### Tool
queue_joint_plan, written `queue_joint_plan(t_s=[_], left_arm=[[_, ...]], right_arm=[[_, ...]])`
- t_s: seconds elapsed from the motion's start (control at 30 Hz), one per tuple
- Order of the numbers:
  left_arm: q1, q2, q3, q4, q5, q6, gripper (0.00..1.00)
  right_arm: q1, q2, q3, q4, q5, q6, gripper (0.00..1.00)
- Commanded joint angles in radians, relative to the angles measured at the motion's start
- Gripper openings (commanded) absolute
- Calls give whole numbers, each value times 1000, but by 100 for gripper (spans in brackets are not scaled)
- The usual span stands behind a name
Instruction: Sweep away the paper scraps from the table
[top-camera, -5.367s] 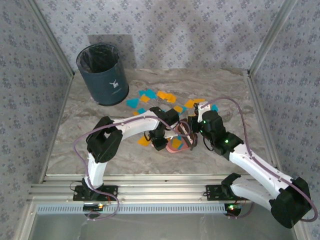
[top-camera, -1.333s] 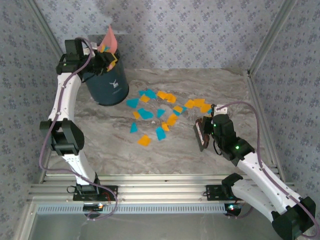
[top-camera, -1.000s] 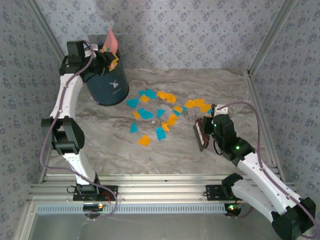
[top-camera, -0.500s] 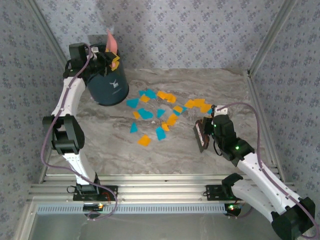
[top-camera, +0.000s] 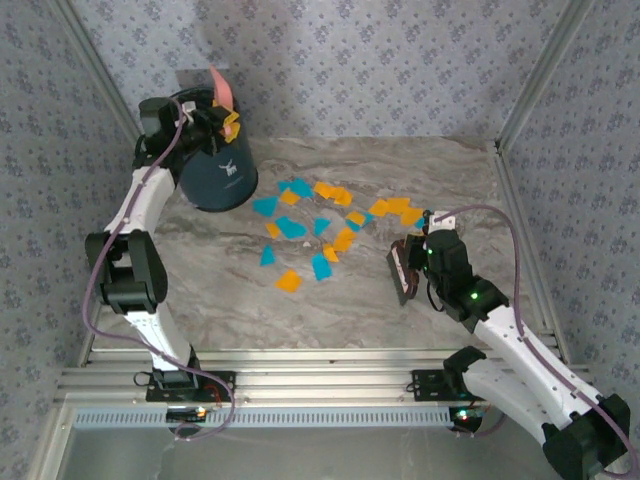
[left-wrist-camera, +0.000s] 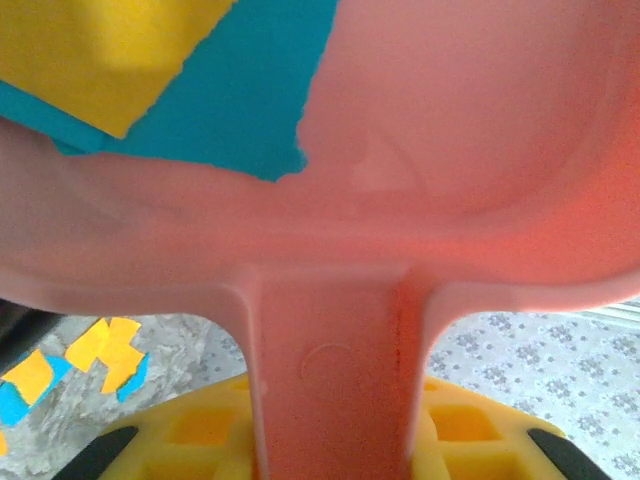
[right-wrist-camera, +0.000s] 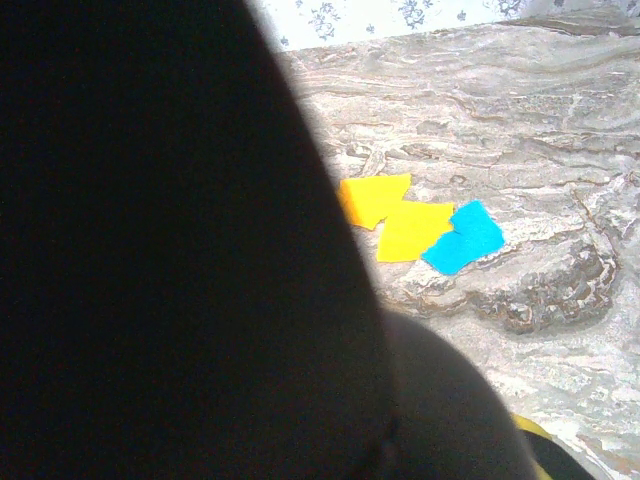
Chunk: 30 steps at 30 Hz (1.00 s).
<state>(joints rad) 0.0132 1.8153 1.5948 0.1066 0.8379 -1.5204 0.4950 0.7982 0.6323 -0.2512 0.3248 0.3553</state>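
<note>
Table (top-camera: 440, 170), marble-veined, with the bin (top-camera: 215, 180) directly under the left gripper (top-camera: 203, 113), which is clamped on the handle of the pink dustpan (top-camera: 220, 88), upended over the rim. Tip steeply, lip inside the bin mouth, so the clinging pieces (left-wrist-camera: 200, 100) drop in. Right gripper (top-camera: 412, 262) closed round a dark brush (top-camera: 402, 272) — loose paper scraps (top-camera: 310, 225) near, to its left

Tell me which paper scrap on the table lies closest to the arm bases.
The lone orange scrap at the near end of the scatter; every other piece, including the teal scrap just right of it, lies farther back.
</note>
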Motion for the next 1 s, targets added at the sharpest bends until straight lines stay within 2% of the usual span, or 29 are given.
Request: queue_joint_plan(t_s=[0.0,0.2,0.43,0.6,0.83,0.97], left_arm=[[5,-68,-4,146,17,-68,0],[5,-82,-54,277,4,-178,0],[5,-99,-88,353,-26,-242,0],[5,-89,-146,531,-69,-388,0],[5,-108,-178,544,-92,-403,0],[3,-96,-214,677,-122,-495,0]], right_arm=[[-7,-14,-3,35,-1,20,0],[-6,-14,-7,33,-1,22,0],[-6,-15,-8,34,-4,23,0],[-8,-15,-12,37,-4,24,0],[-10,-16,-11,35,-6,21,0],[-10,-13,-9,39,-8,20,0]])
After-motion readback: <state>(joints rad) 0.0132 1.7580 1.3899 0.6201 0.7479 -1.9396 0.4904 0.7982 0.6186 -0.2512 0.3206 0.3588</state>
